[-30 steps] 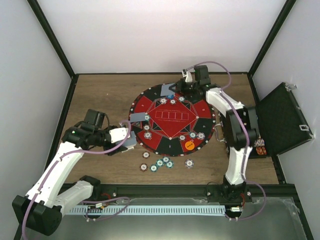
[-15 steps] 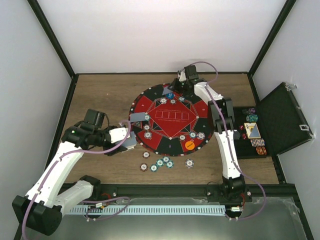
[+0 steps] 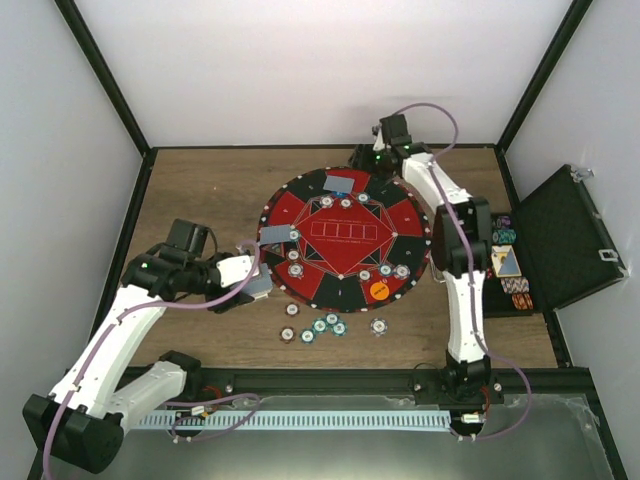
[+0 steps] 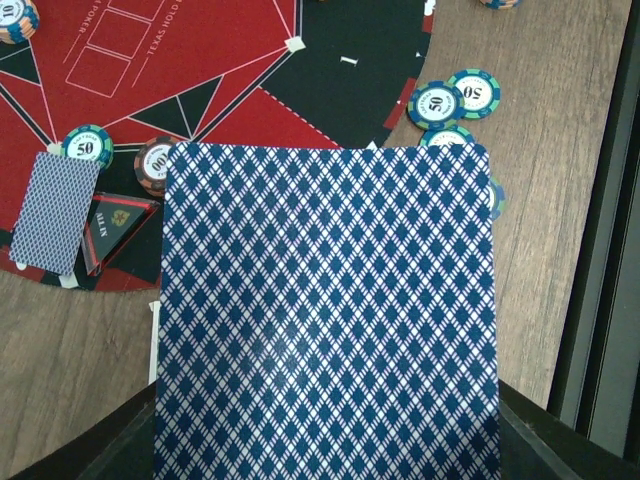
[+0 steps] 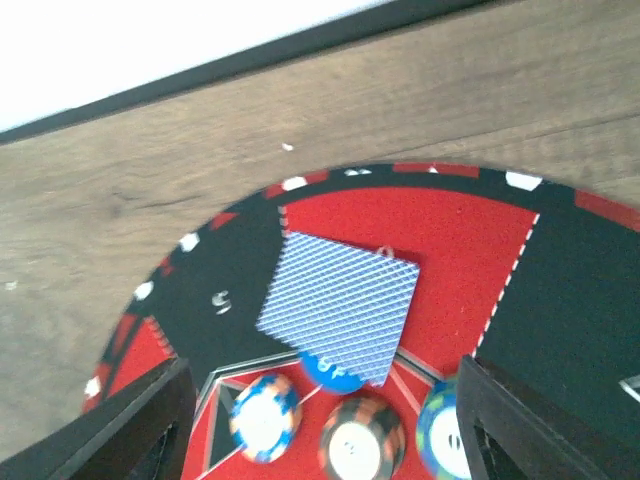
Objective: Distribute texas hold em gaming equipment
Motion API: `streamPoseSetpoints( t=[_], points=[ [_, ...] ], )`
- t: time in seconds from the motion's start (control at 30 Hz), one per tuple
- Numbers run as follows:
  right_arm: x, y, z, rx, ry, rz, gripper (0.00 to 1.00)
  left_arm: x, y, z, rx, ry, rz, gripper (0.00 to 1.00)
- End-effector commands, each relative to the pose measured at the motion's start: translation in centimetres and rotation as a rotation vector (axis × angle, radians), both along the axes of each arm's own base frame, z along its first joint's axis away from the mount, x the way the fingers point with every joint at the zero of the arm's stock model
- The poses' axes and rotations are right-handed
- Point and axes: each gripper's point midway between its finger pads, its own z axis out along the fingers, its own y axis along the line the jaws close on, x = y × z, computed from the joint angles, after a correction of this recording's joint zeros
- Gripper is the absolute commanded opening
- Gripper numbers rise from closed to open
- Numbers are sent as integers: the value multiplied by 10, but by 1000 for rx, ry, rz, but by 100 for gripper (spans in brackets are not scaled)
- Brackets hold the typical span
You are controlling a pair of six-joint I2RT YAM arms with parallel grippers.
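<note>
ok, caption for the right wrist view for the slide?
Right gripper open above a face-down card lying on the mat, its edge overlapping a blue button disc.

We log the table (image 3: 200, 190) as matt wood with clear grain. The mat (image 3: 335, 290) reads as matt, cloth-like fabric. We find the card (image 4: 325, 310) smooth printed paper with a slight sheen, the chips (image 4: 437, 104) hard-looking plastic with glossy faces, and the arm shells (image 3: 115, 345) smooth white plastic.

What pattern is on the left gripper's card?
The card has a blue-and-white diamond lattice; the left wrist view shows it best.
</note>
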Motion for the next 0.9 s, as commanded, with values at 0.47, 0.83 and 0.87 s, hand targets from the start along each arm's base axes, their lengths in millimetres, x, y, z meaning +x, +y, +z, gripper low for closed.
streamPoseSetpoints(
  t=[0.47, 0.83, 0.87],
  points=[
    [-315, 130, 106, 544, 41, 441, 89, -14, -4, 11, -73, 45, 28, 8],
    [-407, 197, 111, 658, 129, 660, 87, -20, -2, 1, -50, 21, -21, 8],
    [-411, 201, 112, 664, 130, 674, 87, -21, -2, 2, -51, 19, -23, 8]
  ],
)
